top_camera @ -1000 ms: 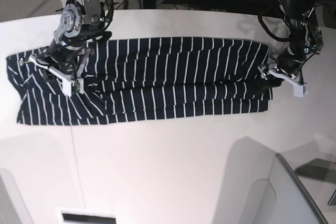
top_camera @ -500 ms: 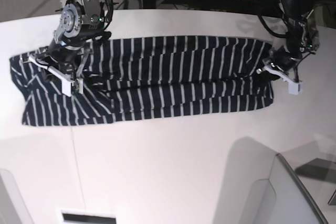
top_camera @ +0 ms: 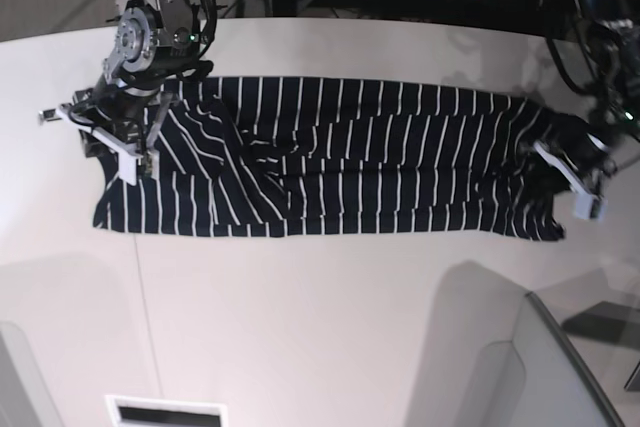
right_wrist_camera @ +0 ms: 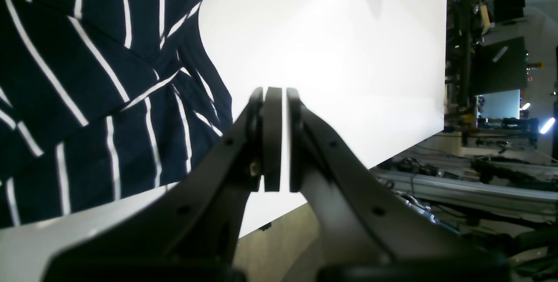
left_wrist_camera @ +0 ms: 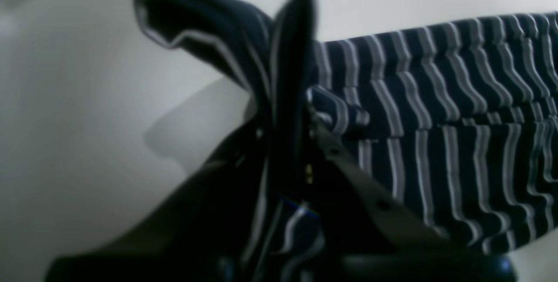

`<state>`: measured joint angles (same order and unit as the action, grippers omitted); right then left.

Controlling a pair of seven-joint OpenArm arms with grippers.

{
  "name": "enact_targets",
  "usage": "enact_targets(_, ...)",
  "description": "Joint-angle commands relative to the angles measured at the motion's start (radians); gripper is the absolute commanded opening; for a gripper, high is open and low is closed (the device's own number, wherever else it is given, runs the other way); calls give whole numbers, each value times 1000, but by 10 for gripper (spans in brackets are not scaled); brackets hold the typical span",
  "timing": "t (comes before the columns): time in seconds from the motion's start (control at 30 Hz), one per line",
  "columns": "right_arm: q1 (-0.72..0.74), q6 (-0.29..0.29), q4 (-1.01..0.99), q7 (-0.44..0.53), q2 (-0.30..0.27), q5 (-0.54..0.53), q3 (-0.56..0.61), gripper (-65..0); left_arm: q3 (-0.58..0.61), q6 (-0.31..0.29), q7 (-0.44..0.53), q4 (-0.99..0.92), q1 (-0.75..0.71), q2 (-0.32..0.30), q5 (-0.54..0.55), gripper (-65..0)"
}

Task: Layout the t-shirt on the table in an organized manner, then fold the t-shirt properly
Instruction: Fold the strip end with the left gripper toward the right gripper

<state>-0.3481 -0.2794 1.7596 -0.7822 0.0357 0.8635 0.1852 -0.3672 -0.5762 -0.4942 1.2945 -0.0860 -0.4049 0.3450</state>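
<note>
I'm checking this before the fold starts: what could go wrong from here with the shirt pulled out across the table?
1. Only the left claw pinches the shirt. The right claw is shut on nothing, beside the cloth, so any pulling would likely drag the shirt along the table rather than flatten it.
2. Diagonal creases near the right claw's end could get folded in.

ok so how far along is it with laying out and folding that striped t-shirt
Early. The t-shirt lies stretched in a long band across the table, but with a lengthwise crease and a rumpled left end, so it is not laid flat. In hand: the left gripper is shut on the shirt's end, lifting a fold of cloth. The right gripper is shut on nothing, beside the other end. Flattening and every fold remain.
</note>
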Motion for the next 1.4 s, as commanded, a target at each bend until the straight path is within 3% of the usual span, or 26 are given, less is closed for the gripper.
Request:
enact_targets(0.0,5,-11,15,14,0,20,1,-635,9,11,12,55,-16,13,-5,-650)
enact_targets(0.1,7,-10,15,14,-1,20,1,-635,46,103,12,156,-70,108,-74,-650)
enact_targets(0.17,8,-10,15,14,-3,20,1,-635,86,130,-5,210,-85,160,-122,-650)
enact_targets(0.37,8,-10,15,14,-3,20,1,-635,129,135,-162,334,-70,314,-226,-650)
enact_targets(0.67,8,-10,15,16,-4,20,1,-635,256,141,-186,360,-48,458,-363,-650)
enact_targets(1.07,4,-10,15,16,-4,20,1,-635,264,141,-183,205,51,536,-357,-650)
enact_targets(1.37,5,-10,15,16,-4,20,1,-635,273,141,-183,175,79,541,-353,-650)
